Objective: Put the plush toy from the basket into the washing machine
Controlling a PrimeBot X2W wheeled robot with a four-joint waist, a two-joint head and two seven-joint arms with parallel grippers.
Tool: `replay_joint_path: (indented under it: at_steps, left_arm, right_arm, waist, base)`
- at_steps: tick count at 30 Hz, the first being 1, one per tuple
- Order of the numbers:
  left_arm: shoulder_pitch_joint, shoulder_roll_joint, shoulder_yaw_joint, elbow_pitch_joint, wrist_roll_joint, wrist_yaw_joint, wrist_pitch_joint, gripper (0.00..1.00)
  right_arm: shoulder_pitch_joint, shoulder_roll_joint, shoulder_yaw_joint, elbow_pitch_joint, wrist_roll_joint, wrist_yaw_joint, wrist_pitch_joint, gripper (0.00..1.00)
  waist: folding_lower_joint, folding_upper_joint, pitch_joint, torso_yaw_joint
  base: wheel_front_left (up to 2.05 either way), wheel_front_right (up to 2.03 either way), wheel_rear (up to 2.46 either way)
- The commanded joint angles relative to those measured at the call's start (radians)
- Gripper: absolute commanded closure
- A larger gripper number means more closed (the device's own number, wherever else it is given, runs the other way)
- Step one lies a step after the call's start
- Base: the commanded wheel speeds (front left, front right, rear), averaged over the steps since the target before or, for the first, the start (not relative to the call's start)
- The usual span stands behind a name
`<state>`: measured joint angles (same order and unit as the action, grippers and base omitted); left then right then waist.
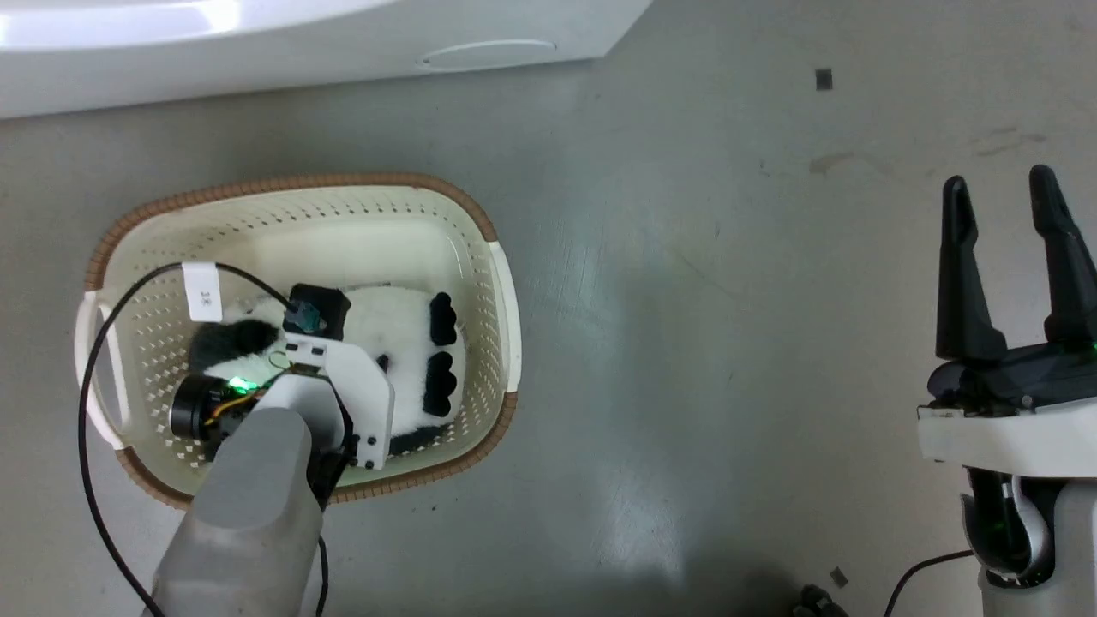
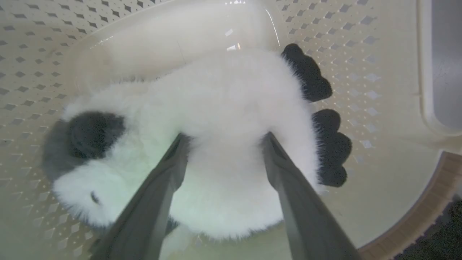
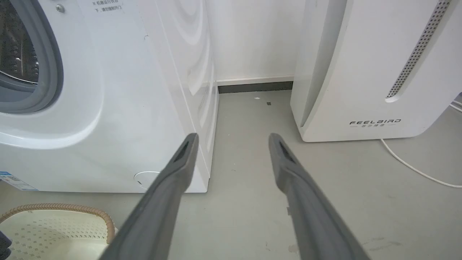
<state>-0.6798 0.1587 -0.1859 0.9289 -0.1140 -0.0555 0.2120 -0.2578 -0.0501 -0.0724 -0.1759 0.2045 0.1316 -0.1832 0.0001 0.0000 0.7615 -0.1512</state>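
Note:
The plush toy [image 1: 403, 334] lies in the cream basket [image 1: 343, 182], white and fluffy with black limbs toward the basket's right wall. My left arm [image 1: 343, 403] reaches down into the basket and hides part of the toy. In the left wrist view my left gripper [image 2: 223, 139] is open, its two fingers over the middle of the plush toy's white body. My right gripper [image 1: 998, 184] hangs open and empty over bare floor far to the right. The washing machine [image 3: 108, 90] stands beyond the basket [image 3: 54, 224], with its grey-gasketed port [image 3: 21, 54] open.
The washing machine's white front [image 1: 257, 34] runs along the top of the head view. A white FEELBIRD appliance [image 3: 375, 72] stands to its right, with a white cord [image 3: 415, 168] on the floor. A black cable [image 1: 86, 386] loops over the basket's left side.

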Motion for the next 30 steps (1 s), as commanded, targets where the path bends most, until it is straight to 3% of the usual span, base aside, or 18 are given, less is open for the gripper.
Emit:
replay_joint_path:
  at_steps: [1, 18, 19, 20, 30]
  left_arm:
    - [-0.032, 0.008, -0.007, 0.023, -0.006, 0.003, 0.006, 0.0]
    - [-0.186, 0.035, -0.055, 0.198, -0.046, 0.014, -0.006, 0.03]
    - [-0.197, 0.037, -0.058, 0.208, -0.048, 0.014, -0.012, 0.38]
    - [-0.206, 0.039, -0.058, 0.218, -0.053, 0.014, -0.017, 1.0]
    - [-0.267, 0.051, -0.082, 0.321, -0.092, -0.003, -0.015, 1.0]
  right_arm:
    - [-0.024, 0.0, -0.004, -0.011, 0.006, -0.001, -0.01, 0.0]
    - [-0.088, 0.0, -0.008, -0.036, 0.051, -0.001, -0.045, 0.0]
    - [-0.092, 0.0, -0.009, -0.037, 0.053, -0.001, -0.047, 0.0]
    - [-0.095, 0.0, -0.011, -0.038, 0.055, -0.001, -0.05, 0.0]
    - [-0.131, 0.0, -0.024, -0.04, 0.076, -0.001, -0.07, 0.0]
  waist:
    - [-0.0001, 0.0, 0.024, -0.006]
    - [-0.0001, 0.0, 0.165, -0.034]
    - [-0.0001, 0.0, 0.172, -0.036]
    - [-0.0001, 0.0, 0.179, -0.037]
    - [-0.0001, 0.0, 0.206, -0.047]
  base:
    - [0.0, 0.0, 0.0]
    - [0.0, 0.0, 0.0]
    - [0.0, 0.0, 0.0]
    - [0.0, 0.0, 0.0]
    - [0.0, 0.0, 0.0]
